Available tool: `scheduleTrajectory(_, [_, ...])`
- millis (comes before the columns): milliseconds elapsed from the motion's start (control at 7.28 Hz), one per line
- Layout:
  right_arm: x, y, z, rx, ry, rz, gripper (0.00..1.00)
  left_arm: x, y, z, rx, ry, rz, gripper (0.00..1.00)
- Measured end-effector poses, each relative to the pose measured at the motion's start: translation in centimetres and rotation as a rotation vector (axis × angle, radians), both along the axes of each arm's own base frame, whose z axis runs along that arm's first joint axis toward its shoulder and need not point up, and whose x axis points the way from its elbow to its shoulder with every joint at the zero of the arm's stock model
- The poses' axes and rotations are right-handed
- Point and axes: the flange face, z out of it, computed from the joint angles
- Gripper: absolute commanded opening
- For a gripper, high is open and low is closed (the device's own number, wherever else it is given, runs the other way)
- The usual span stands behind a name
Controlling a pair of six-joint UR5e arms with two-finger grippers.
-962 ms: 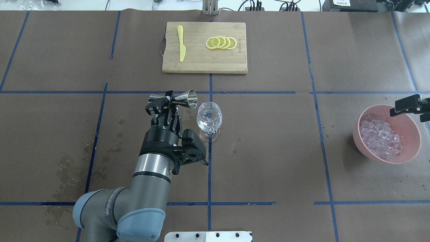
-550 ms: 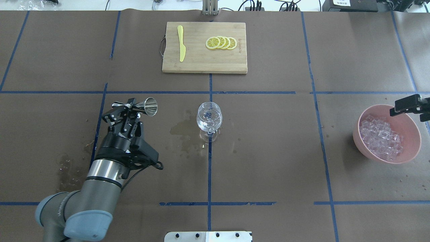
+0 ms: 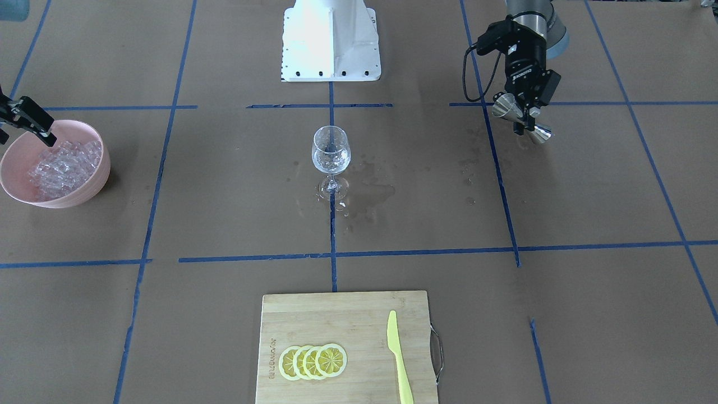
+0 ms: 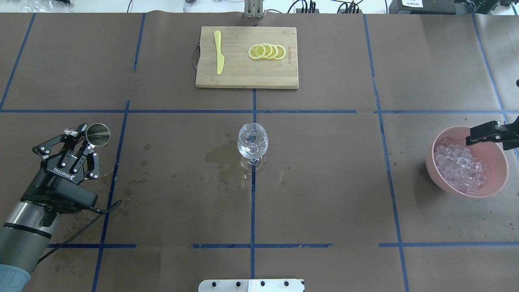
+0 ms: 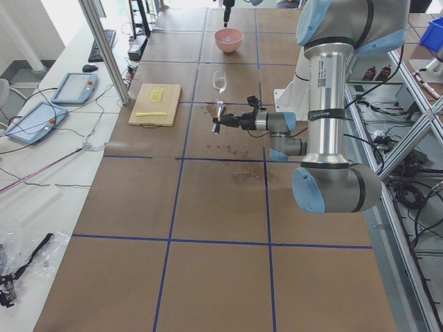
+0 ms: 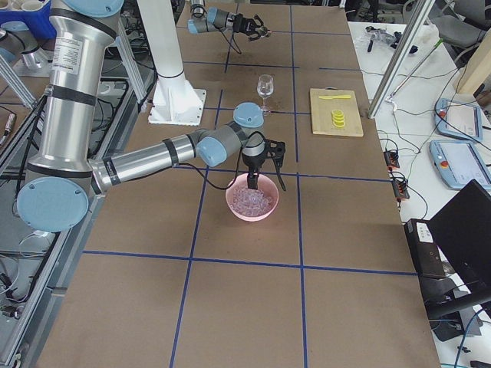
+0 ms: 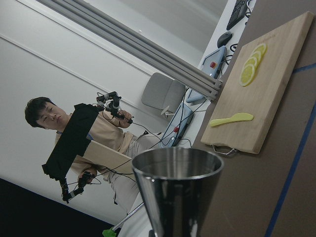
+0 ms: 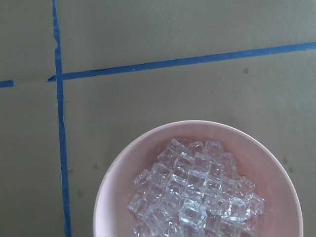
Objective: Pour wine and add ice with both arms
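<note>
A stemmed glass (image 4: 252, 142) stands at the table's centre with a little clear wine (image 3: 330, 163) in its bowl. My left gripper (image 4: 83, 136) is far to its left, shut on a steel jigger (image 4: 98, 135) whose mouth tilts up; the jigger (image 7: 177, 187) shows in the lower middle of the left wrist view. The ice (image 4: 460, 166) lies heaped in a pink bowl (image 4: 432, 162) at the right. My right gripper (image 6: 261, 178) hangs open well above the ice, one of its fingers (image 4: 481, 134) over the bowl's far rim. The right wrist view looks down on the ice (image 8: 195, 197).
A wet patch (image 4: 221, 156) spreads left of the glass, with smaller drops (image 4: 134, 178) further left. A bamboo board (image 4: 246, 77) at the far side carries lemon slices (image 4: 267, 51) and a yellow knife (image 4: 219, 52). The white base block (image 3: 331, 42) sits near the robot. A person (image 7: 47, 116) shows in the left wrist view.
My left arm has swung the jigger from the glass's rim far to the left, uncovering the wet patch. The right gripper has shifted slightly lower over the bowl.
</note>
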Motion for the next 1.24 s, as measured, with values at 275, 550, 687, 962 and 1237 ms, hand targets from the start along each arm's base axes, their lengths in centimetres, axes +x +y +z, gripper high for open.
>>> scheduleTrajectory(275, [-1.2, 0.2, 3.4, 0.038, 0.003, -0.005, 1.0, -1.3, 0.2, 1.0, 0.008, 0.052, 0.001, 0.0])
scheduleTrajectory(550, [-3.5, 0.9, 5.2, 0.06, 0.032, -0.011, 0.99, -2.2, 0.3, 2.3, 0.008, 0.158, 0.001, 0.0])
scheduleTrajectory(687, [-4.5, 1.2, 5.7, 0.063, 0.049, -0.015, 0.95, -2.5, 0.4, 2.8, -0.001, 0.209, 0.003, 0.0])
scheduleTrajectory(962, [-5.4, 1.6, 6.5, 0.053, 0.064, -0.021, 0.61, -2.8, 0.4, 3.1, -0.008, 0.237, 0.003, 0.0])
scheduleTrajectory(1237, [-5.6, 1.7, 6.7, 0.046, 0.066, -0.026, 0.3, -2.9, 0.4, 3.3, -0.009, 0.239, 0.003, 0.0])
